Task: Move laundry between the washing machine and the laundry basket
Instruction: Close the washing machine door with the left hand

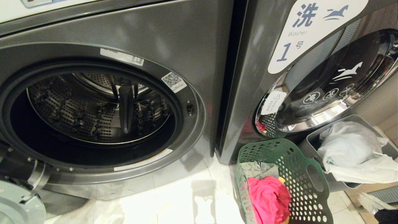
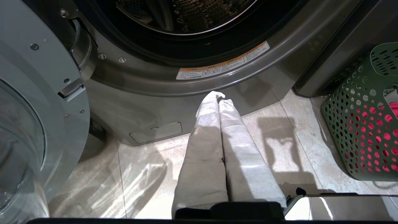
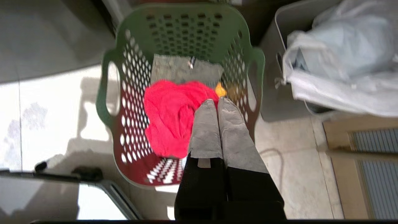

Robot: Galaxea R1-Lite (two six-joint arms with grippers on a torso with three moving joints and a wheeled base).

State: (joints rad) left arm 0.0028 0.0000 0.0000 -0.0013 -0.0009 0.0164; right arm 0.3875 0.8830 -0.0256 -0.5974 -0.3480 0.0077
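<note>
The washing machine [image 1: 186, 56] stands with its door open, and the steel drum [image 1: 96, 109] holds no laundry that I can see. To its right, a green laundry basket [image 1: 298, 161] sits on the floor. It holds a red garment [image 3: 169, 118], a grey garment [image 3: 183, 70] and a bit of yellow cloth [image 3: 220, 90]. My right gripper [image 3: 216, 99] hangs over the basket, shut, its tips above the red garment's edge with nothing between them. My left gripper [image 2: 219, 97] is shut and empty, low in front of the machine's lower front panel. Only my right arm shows in the head view.
The open door [image 2: 18, 149] of the machine swings out at the left. A second washer [image 1: 335, 84] with its door shut stands to the right. Beside the basket is a grey bin [image 1: 311, 140] stuffed with white bags [image 1: 351, 149]. The floor [image 1: 186, 199] is pale tile.
</note>
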